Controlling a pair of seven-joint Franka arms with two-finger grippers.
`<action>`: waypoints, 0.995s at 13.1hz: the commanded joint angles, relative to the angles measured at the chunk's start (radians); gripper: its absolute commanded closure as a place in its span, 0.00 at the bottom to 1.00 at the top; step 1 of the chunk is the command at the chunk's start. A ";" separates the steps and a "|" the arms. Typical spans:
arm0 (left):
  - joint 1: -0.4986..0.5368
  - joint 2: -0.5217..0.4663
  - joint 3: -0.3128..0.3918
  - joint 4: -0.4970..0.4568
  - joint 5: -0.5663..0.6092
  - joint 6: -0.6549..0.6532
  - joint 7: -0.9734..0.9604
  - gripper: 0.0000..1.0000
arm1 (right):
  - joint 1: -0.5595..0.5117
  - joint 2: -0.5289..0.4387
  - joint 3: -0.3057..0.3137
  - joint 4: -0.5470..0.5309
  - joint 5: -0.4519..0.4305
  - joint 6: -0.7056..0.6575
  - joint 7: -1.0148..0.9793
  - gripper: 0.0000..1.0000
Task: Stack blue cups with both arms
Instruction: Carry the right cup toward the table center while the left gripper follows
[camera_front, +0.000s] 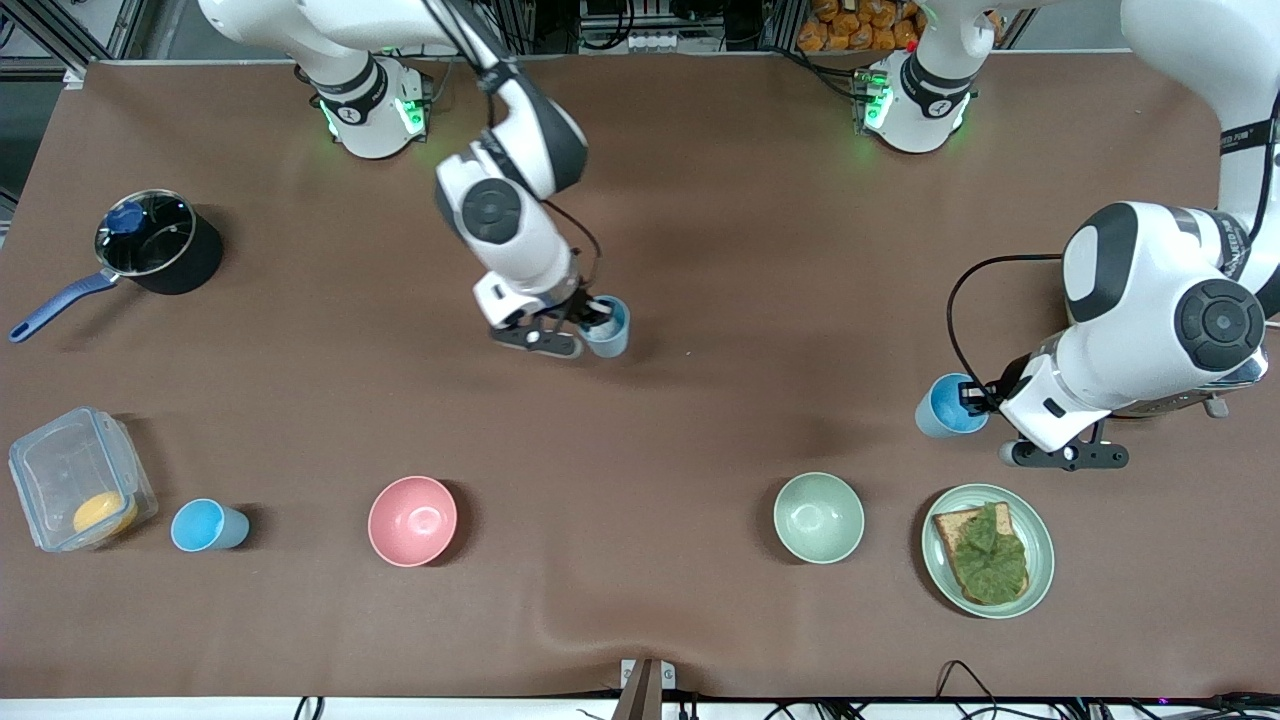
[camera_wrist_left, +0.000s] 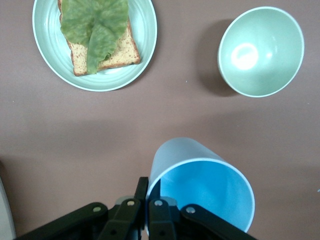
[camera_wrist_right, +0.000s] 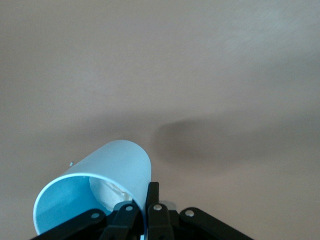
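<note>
Over the brown tabletop (camera_front: 700, 250), the right hand (camera_front: 590, 325) pinches the rim of 1 blue cup (camera_front: 608, 326) mid-table and the left hand (camera_front: 975, 400) pinches another (camera_front: 945, 405) above the sandwich plate (camera_front: 935, 560), so I judge stacking well means aligning both cups coaxially, then nesting slowly.

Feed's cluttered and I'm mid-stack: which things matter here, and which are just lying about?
Job:
- paler blue plastic cup, held in right claw
- sky-blue plastic cup, held in left claw
- third blue cup, standing free

Lying about:
- pink bowl
- green bowl
- toast plate
- black saucepan
- clear box
</note>
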 joint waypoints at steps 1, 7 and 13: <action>0.003 -0.012 -0.019 0.024 -0.004 -0.033 -0.055 1.00 | 0.039 0.092 -0.018 0.073 0.008 0.018 0.062 1.00; -0.013 -0.004 -0.120 0.047 -0.002 -0.033 -0.287 1.00 | 0.048 0.152 -0.018 0.091 0.012 0.056 0.071 0.88; -0.082 0.019 -0.163 0.047 -0.017 -0.007 -0.492 1.00 | -0.031 0.120 -0.026 0.243 0.006 -0.202 0.056 0.17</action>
